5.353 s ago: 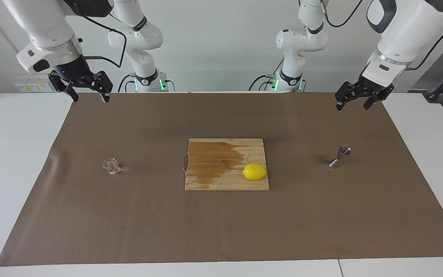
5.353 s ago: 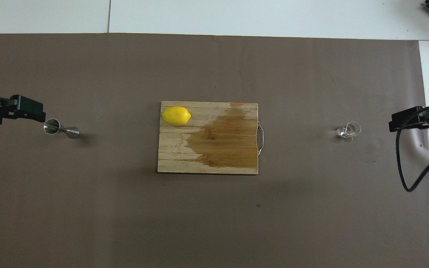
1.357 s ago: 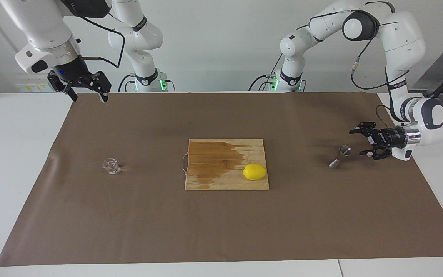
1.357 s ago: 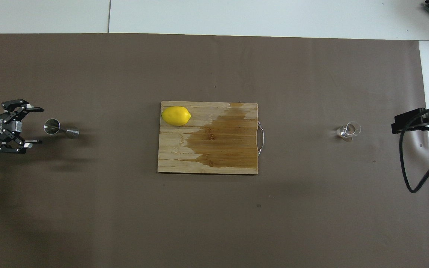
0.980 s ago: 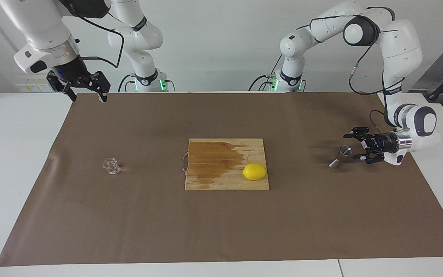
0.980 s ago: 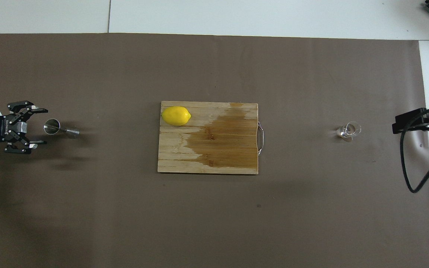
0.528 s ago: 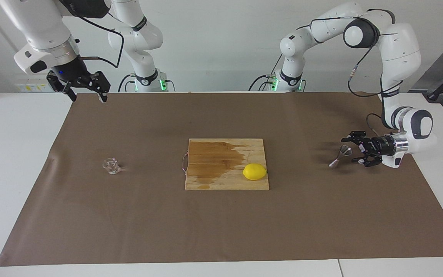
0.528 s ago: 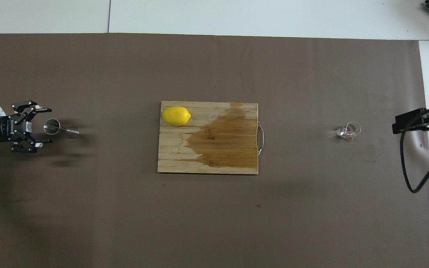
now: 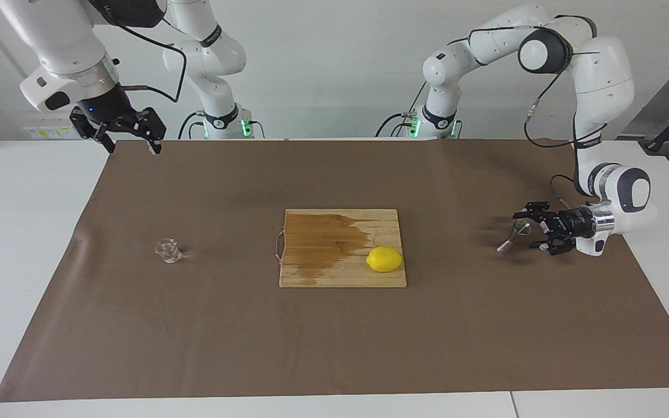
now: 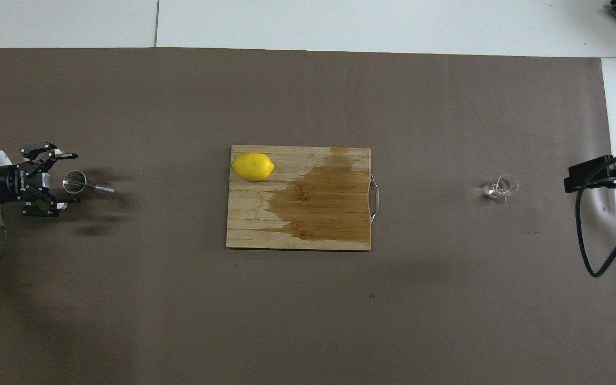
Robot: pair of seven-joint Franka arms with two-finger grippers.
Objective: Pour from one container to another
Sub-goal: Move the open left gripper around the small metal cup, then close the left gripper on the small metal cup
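Observation:
The clear glass cup stands on the brown mat toward the right arm's end of the table. The steel jigger stands upright toward the left arm's end. My left gripper lies level, low over the mat, and is open. Its fingertips flank the jigger's upper cone without touching it. My right gripper hangs open and holds nothing. It waits high over the mat at the right arm's end; only its tip shows in the overhead view.
A wooden cutting board with a dark wet patch lies mid-table. A lemon rests on the board's corner farthest from the robots, toward the left arm's end. The brown mat covers most of the white table.
The left gripper came down from high over the mat's edge, turned level and crept toward the jigger until its fingers flank the upper cone. The right arm has stayed still.

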